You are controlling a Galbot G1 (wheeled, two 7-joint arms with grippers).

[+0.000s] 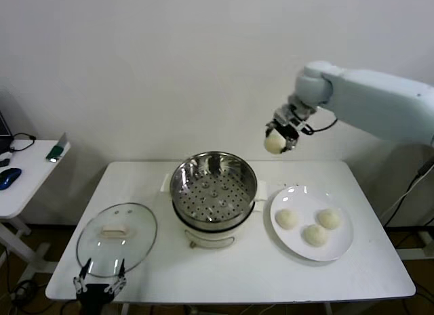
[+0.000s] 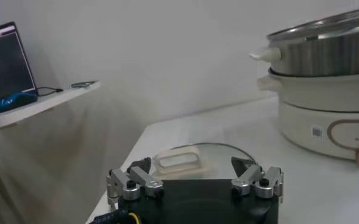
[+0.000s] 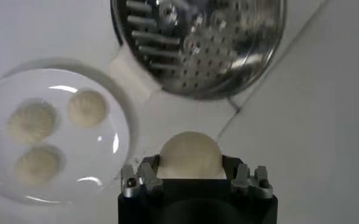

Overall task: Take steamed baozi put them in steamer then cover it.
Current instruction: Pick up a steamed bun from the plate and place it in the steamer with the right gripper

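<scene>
Right gripper (image 1: 279, 140) jaws clamped on a baozi (image 1: 274, 144) above table; left gripper (image 1: 100, 280) jaws released

Steamer (image 1: 213, 190) stands open, nothing over its mouth!
Cover (image 1: 116, 238) lies aside at the desk's (image 1: 244, 274) left; plate (image 1: 342, 244) crowds the right, bare desk in front.

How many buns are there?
4. Three buns sit on the white plate, and one bun is up in the air in the right gripper. None seems hidden.
</scene>
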